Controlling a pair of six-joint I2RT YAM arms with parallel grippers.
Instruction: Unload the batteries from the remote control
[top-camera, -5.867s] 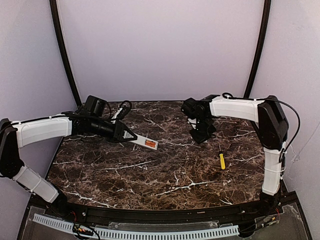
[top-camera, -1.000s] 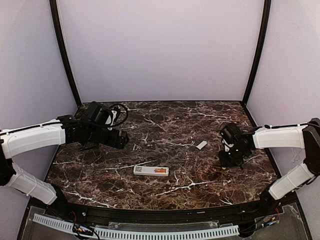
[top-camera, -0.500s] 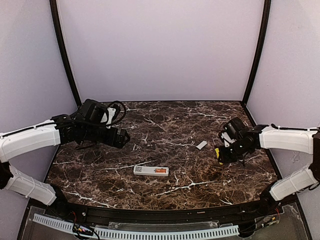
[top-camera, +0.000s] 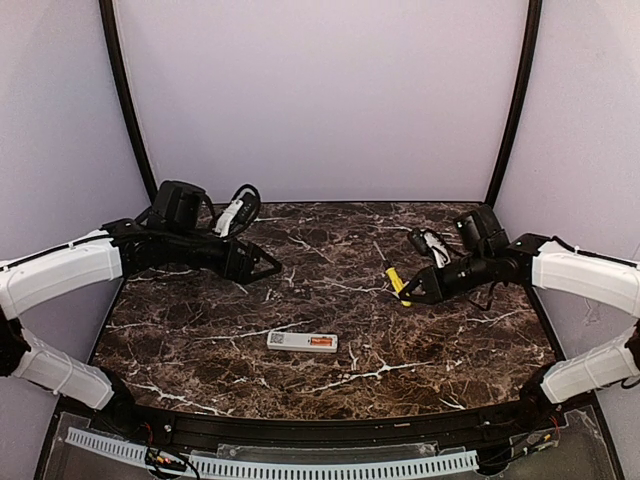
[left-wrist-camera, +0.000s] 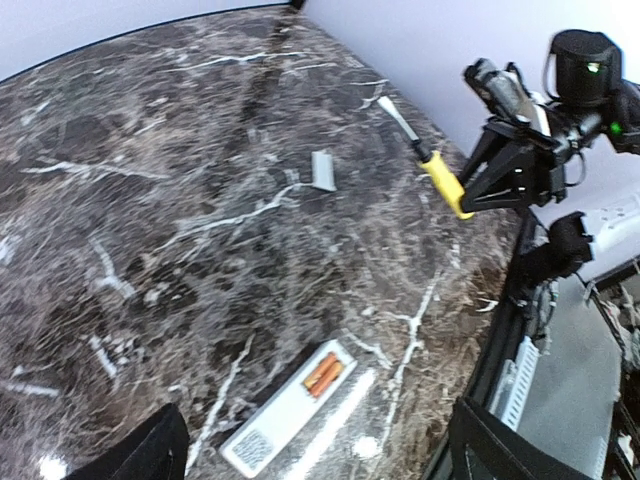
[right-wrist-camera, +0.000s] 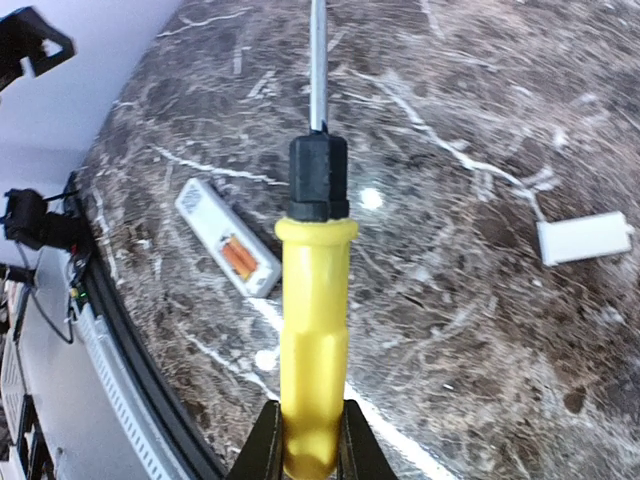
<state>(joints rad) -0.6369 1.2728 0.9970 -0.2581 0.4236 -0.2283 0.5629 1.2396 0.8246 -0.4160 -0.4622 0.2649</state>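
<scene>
The white remote control (top-camera: 302, 341) lies back-up near the table's front, its bay uncovered with two orange batteries (top-camera: 321, 343) side by side in it. My left gripper (top-camera: 270, 268) hovers open behind and left of it; in the left wrist view the remote control (left-wrist-camera: 290, 410) and batteries (left-wrist-camera: 323, 374) lie between the wide-spread fingertips (left-wrist-camera: 135, 455). My right gripper (top-camera: 412, 291) is shut on the yellow-handled screwdriver (top-camera: 398, 284), held off the table to the right. In the right wrist view the screwdriver (right-wrist-camera: 313, 340) points out from the gripper (right-wrist-camera: 308, 450), with the remote control (right-wrist-camera: 225, 238) to its left.
The small grey-white cover piece (left-wrist-camera: 323, 170) lies flat on the marble right of centre, close below the screwdriver; it also shows as the cover piece (right-wrist-camera: 585, 238) in the right wrist view. Lilac walls close the table on three sides, and a black rim (top-camera: 320, 425) runs along the front.
My right gripper has lifted the screwdriver off the table and carried it left and back. The left gripper has risen slightly and turned. The remote has stayed still over the last second.
</scene>
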